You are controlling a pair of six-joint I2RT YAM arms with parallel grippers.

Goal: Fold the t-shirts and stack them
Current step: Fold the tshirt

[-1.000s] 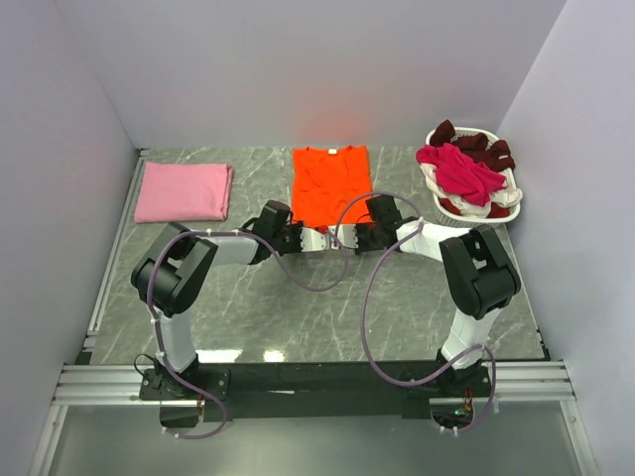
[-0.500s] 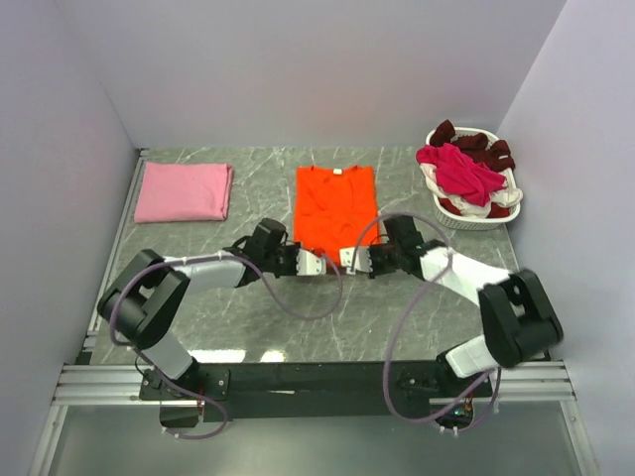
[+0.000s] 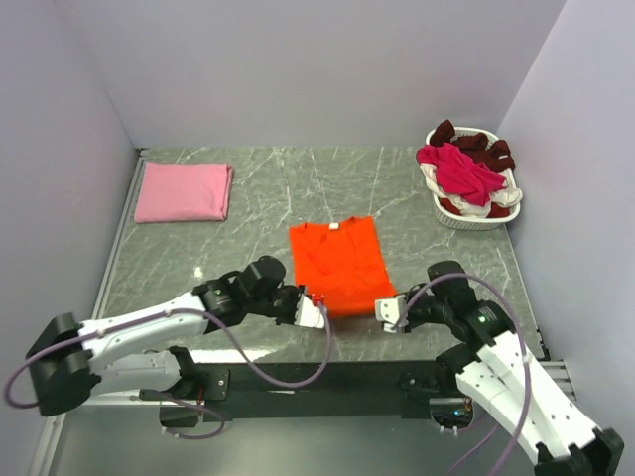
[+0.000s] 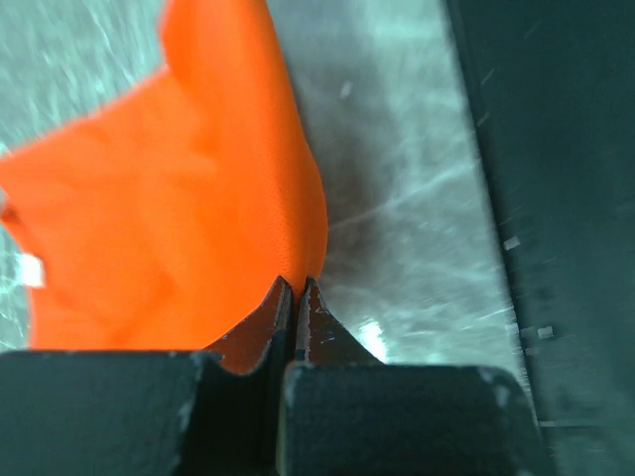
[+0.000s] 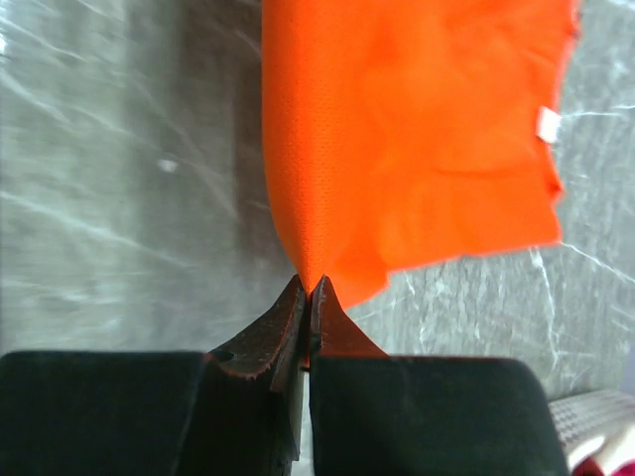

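Observation:
The orange t-shirt (image 3: 337, 261) is held up off the marble table at its near edge, collar toward the back. My left gripper (image 3: 317, 299) is shut on its near left corner; the cloth (image 4: 189, 198) runs out from the closed jaws. My right gripper (image 3: 385, 309) is shut on its near right corner, the cloth (image 5: 407, 129) pinched at the tips. A folded light pink t-shirt (image 3: 184, 191) lies at the back left. Magenta (image 3: 458, 171) and dark maroon (image 3: 474, 144) shirts are heaped in the white basket (image 3: 451, 210) at the back right.
The table's near edge and the black mounting rail (image 3: 327, 375) lie just on the near side of both grippers. Grey walls close the left, back and right sides. Purple cables loop from both arms.
Both grippers have pulled toward the near edge, dragging the orange t-shirt from the back of the table to the middle front. The pink shirt and basket have not moved.

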